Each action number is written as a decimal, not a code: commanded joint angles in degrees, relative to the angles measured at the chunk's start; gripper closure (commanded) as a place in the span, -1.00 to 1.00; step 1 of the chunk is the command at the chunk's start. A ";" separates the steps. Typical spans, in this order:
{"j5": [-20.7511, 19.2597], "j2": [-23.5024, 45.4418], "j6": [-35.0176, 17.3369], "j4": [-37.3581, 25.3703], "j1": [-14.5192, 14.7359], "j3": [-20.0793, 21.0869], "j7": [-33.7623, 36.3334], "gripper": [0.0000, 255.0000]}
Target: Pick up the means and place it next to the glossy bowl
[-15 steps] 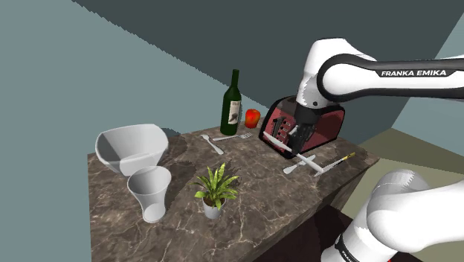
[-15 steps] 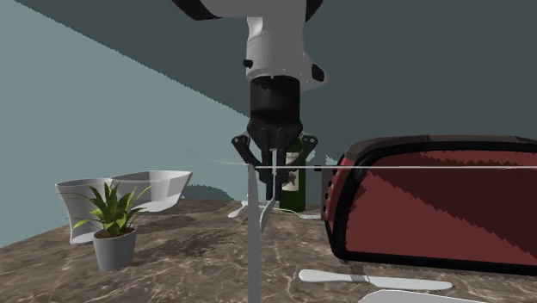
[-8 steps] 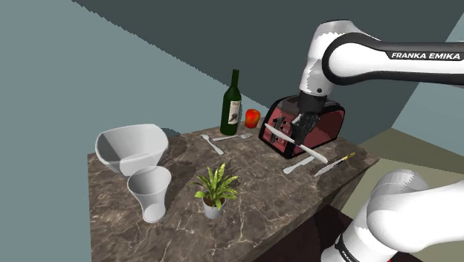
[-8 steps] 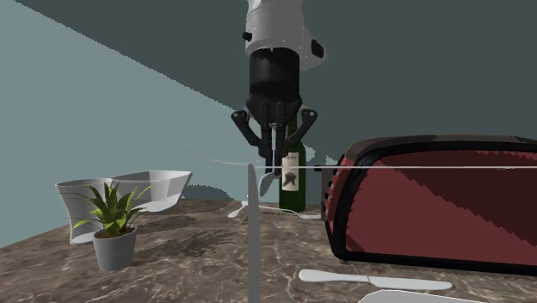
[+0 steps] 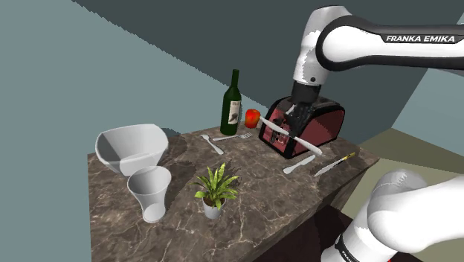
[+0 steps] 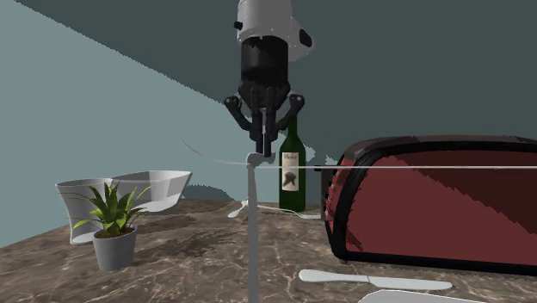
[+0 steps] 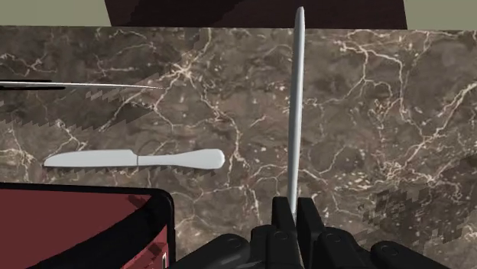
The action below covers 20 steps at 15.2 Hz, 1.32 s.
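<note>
Gripper (image 7: pixel 293 212) fingers nearly closed, pinching white knife (image 7: pixel 296 115) near its middle. Knife hangs clear above marble counter (image 5: pixel 245 186), in front of red toaster (image 5: pixel 331 123), well apart from white bowl (image 5: pixel 130 145).

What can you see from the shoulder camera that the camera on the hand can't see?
The shoulder view adds the green bottle, the big white bowl, the white cup, the little potted plant and the robot's white arm. The wrist view adds a close look at the gripper shut on the middle part of the thin white utensil. Both have that held utensil, the marble table, the dark red toaster and a white knife lying beside it.
</note>
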<state>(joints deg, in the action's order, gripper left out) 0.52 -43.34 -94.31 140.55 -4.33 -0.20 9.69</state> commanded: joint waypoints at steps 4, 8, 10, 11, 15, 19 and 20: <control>1.89 10.76 -3.16 -7.66 1.28 3.02 3.44 1.00; 2.59 19.28 -4.88 -14.56 2.03 5.25 6.22 1.00; 2.67 23.56 -5.36 -18.41 2.34 6.30 7.61 1.00; 2.64 25.70 -5.50 -20.43 2.49 6.80 8.31 1.00; 2.07 34.41 -5.41 -29.27 3.18 8.62 11.17 1.00; 0.85 43.44 -4.18 -39.51 4.15 10.14 14.04 1.00; 0.45 45.79 -3.67 -42.34 4.46 10.45 14.75 1.00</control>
<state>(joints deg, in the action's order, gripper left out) 1.32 0.23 -98.24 100.68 -0.18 9.89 23.67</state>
